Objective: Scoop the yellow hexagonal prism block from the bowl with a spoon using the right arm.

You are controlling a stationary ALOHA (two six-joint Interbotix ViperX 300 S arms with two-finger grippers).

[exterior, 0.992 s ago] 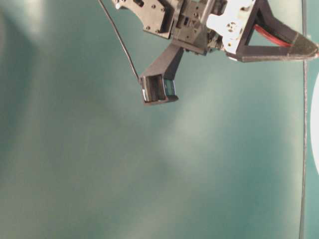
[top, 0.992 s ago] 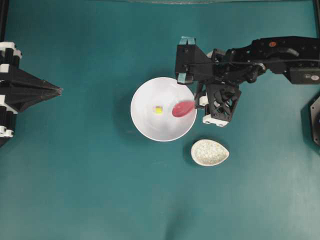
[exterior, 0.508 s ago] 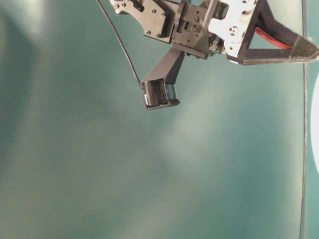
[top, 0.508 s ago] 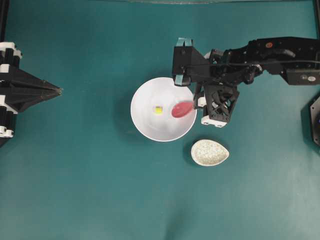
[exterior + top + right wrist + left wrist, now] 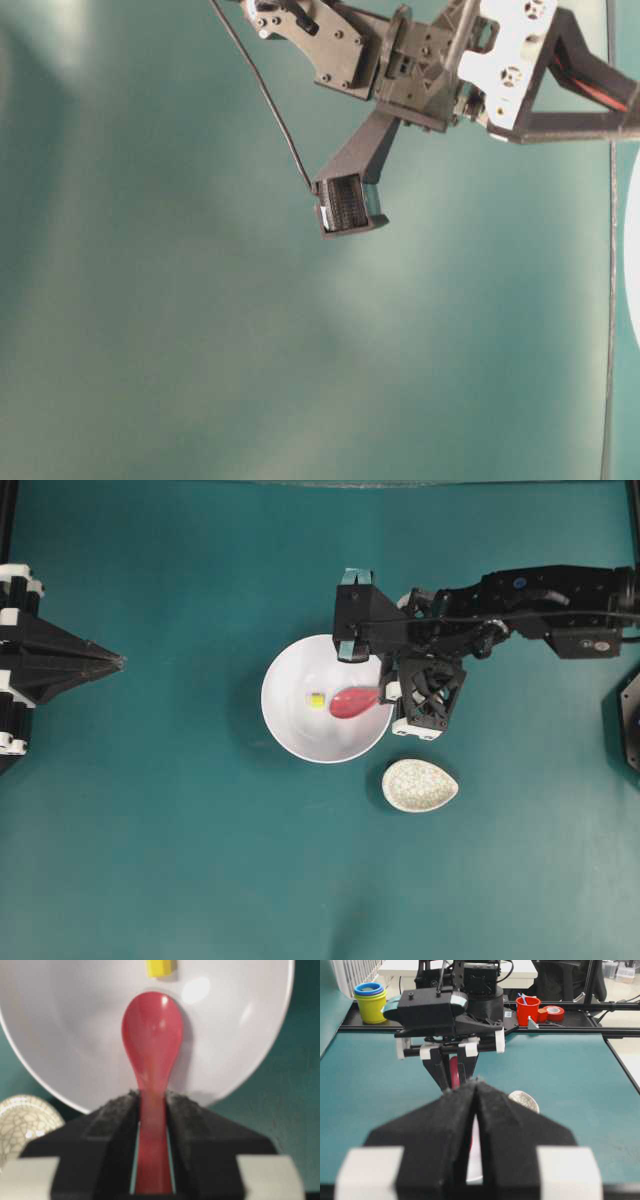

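Over the bowl [image 5: 300, 730], right hand [image 5: 150, 1110] grips the spoon [image 5: 152, 1035] — left hand [image 5: 475, 1090] clenched, empty.

I count two robot arms on the teal table [image 5: 200, 860]: the right arm [image 5: 540, 595] and the left arm [image 5: 15, 660]. Each carries one gripper, so two in all: the right gripper [image 5: 152, 1105] and the left gripper [image 5: 118, 662]. I see one white bowl [image 5: 290, 720], one yellow hexagonal prism block [image 5: 316, 699] and one pink-red spoon [image 5: 352, 702]. One speckled spoon rest [image 5: 420, 785] completes the tabletop. On the far shelf, from the left wrist view, I count one red cup [image 5: 528, 1010], one red tape roll [image 5: 554, 1012] and one stack of nested cups [image 5: 370, 1002].
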